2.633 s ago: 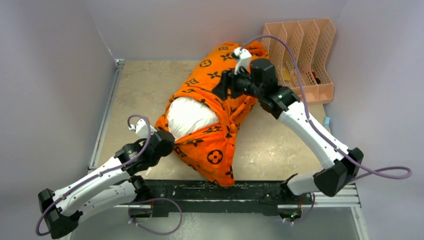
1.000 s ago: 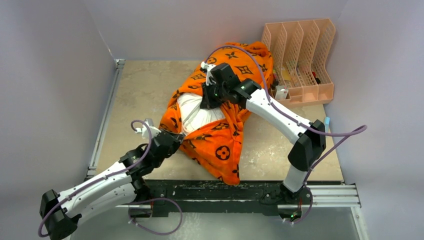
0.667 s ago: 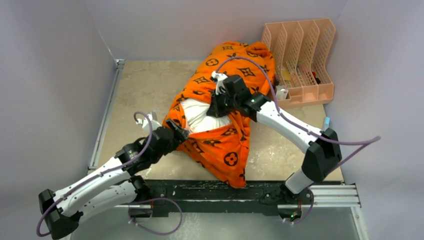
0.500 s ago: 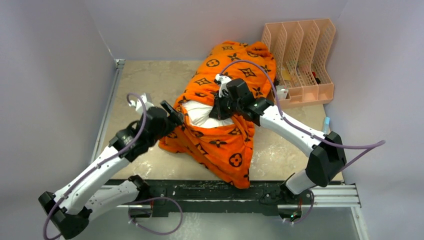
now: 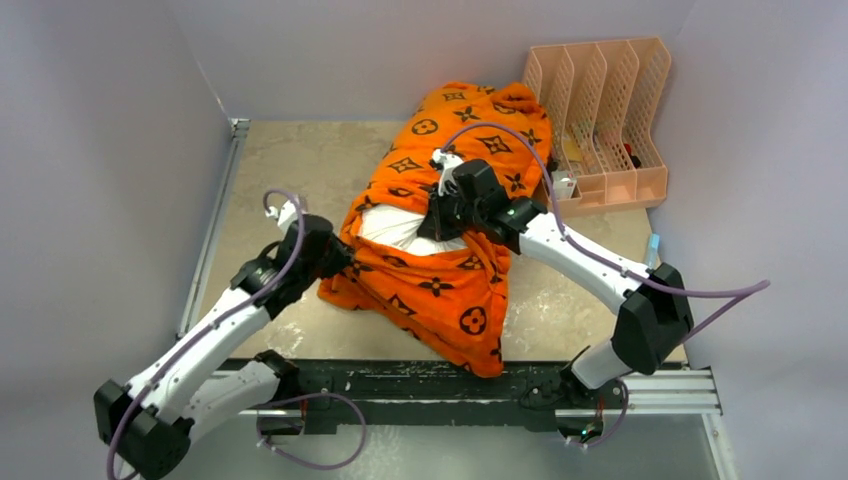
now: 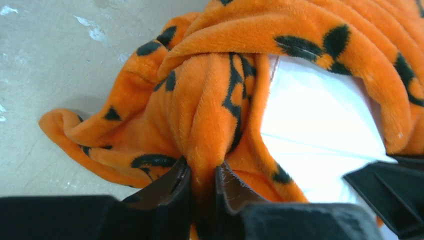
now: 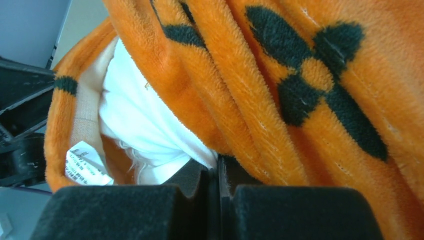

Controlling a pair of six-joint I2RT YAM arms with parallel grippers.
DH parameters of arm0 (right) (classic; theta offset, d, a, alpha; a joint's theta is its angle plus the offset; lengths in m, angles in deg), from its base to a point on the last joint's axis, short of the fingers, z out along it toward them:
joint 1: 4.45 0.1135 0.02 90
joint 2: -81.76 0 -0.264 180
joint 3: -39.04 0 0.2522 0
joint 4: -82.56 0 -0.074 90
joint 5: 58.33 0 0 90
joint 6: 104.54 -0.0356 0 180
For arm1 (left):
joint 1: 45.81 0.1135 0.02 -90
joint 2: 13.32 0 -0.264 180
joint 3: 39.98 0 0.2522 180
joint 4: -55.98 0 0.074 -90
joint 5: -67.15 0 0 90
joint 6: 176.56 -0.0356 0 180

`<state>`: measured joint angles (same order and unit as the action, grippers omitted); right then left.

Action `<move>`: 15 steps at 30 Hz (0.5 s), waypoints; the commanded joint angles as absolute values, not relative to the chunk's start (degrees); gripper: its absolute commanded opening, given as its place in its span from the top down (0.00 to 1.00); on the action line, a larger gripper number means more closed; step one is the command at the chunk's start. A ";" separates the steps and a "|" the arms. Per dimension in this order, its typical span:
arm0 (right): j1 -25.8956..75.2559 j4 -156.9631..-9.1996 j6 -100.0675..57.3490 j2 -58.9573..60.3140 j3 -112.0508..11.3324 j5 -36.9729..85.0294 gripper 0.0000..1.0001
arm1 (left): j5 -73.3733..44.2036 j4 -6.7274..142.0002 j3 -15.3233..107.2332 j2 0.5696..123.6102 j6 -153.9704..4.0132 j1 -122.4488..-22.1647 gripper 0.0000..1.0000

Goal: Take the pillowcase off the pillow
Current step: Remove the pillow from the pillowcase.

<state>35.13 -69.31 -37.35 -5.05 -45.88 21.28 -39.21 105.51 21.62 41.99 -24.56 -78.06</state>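
Grey walls close in a mottled beige worktop (image 5: 280, 170) with a black rail along its near edge. The pillowcase (image 5: 440, 290), orange plush with black flower and circle motifs, lies across the middle of the worktop. It runs from the far wall down to the rail, and both pairs of jaws are at its mouth.

The left arm (image 5: 230, 320) reaches in from the near left. Its jaws stand narrow and pinch a bunched vertical fold of the pillowcase's edge, with the orange pile squeezed between them. Just right of these jaws the pillow (image 5: 395, 228) shows as a bare white patch in the opening. To their left a loose lip of the cover lies curled on the bare worktop.

The right arm (image 5: 580, 255) comes in from the near right and bends over the cover. Its jaws are closed almost together where the white pillow meets the orange edge, on the far side of the opening. I cannot tell what cloth, if any, is caught between them. A small printed label (image 7: 86, 165) hangs on the pale lining to the left of these jaws.

A peach slotted file rack (image 5: 600, 110) stands well to the right of the right jaws, by the far wall. The far end of the pillowcase lies just beside it.
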 commanded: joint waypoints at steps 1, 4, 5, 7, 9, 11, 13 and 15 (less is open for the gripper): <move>31.62 -66.71 -37.68 -6.31 -49.32 31.27 1.00 | -43.48 113.70 16.66 32.83 -19.25 -77.87 0.91; 31.29 -66.33 -37.98 -8.82 -52.27 31.49 1.00 | -43.83 118.74 13.43 28.26 -16.18 -77.89 1.00; 31.24 -65.81 -38.19 -9.71 -53.64 31.54 1.00 | -43.87 121.01 12.29 27.32 -15.06 -77.84 1.00; 30.94 -65.65 -38.44 -10.64 -56.09 33.40 1.00 | -42.69 124.42 9.62 25.21 -13.21 -77.89 1.00; 29.93 -65.74 -38.49 -10.92 -58.56 34.49 1.00 | -43.16 128.82 7.76 21.70 -11.19 -77.87 1.00; 28.43 -66.43 -38.58 -11.17 -61.01 33.71 1.00 | -43.55 129.97 7.29 18.02 -10.30 -77.95 1.00; 26.96 -66.22 -38.23 -12.63 -64.09 32.79 1.00 | -42.43 128.84 6.92 15.59 -9.72 -77.97 1.00; 26.36 -64.99 -37.05 -13.93 -67.54 33.13 1.00 | -41.85 128.62 6.98 15.59 -10.17 -77.97 1.00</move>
<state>35.23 -58.95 -39.14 -13.20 -58.36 16.86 -39.23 108.94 8.22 18.15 -8.28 -78.21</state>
